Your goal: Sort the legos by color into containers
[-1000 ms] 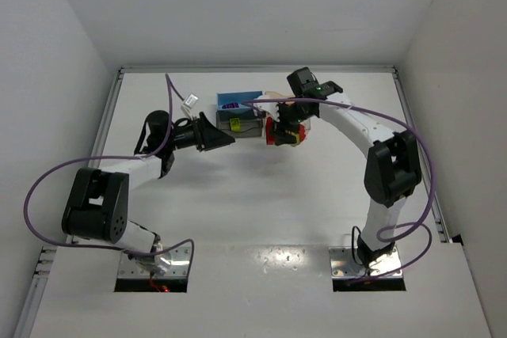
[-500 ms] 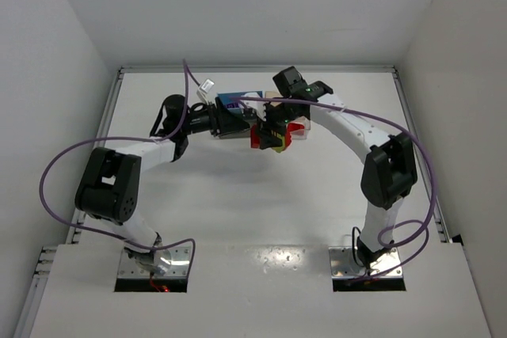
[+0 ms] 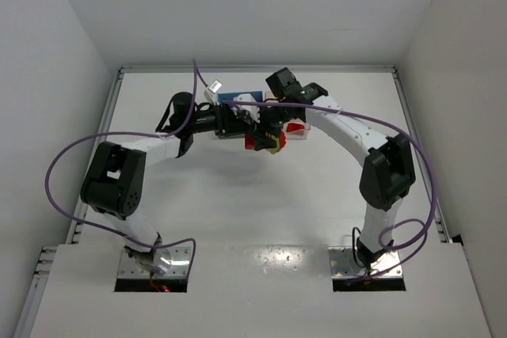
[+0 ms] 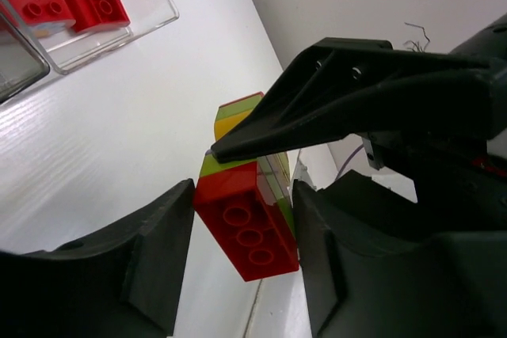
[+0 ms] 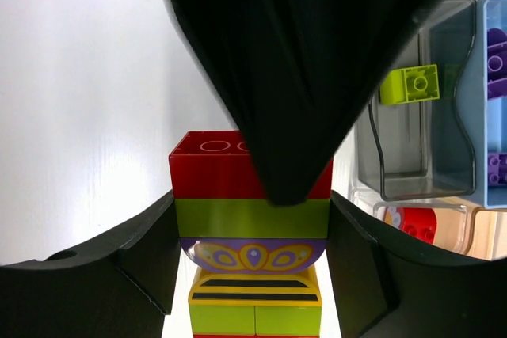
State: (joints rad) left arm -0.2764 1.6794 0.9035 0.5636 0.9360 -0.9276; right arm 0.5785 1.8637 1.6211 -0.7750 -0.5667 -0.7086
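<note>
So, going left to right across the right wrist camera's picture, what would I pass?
lego stack → lime green brick lying in the dark grey bin → blue bin holding purple bricks

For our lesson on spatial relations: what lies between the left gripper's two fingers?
The red brick ending a multicoloured lego stack, seen in the left wrist view.

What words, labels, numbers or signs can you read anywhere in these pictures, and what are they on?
No text can be read in any view.
The white tag on the purple cable: too small to read.
The stacked clump of red, lime, purple and yellow plastic bricks: only a printed yellow ornament and black stripes, no letters.
</note>
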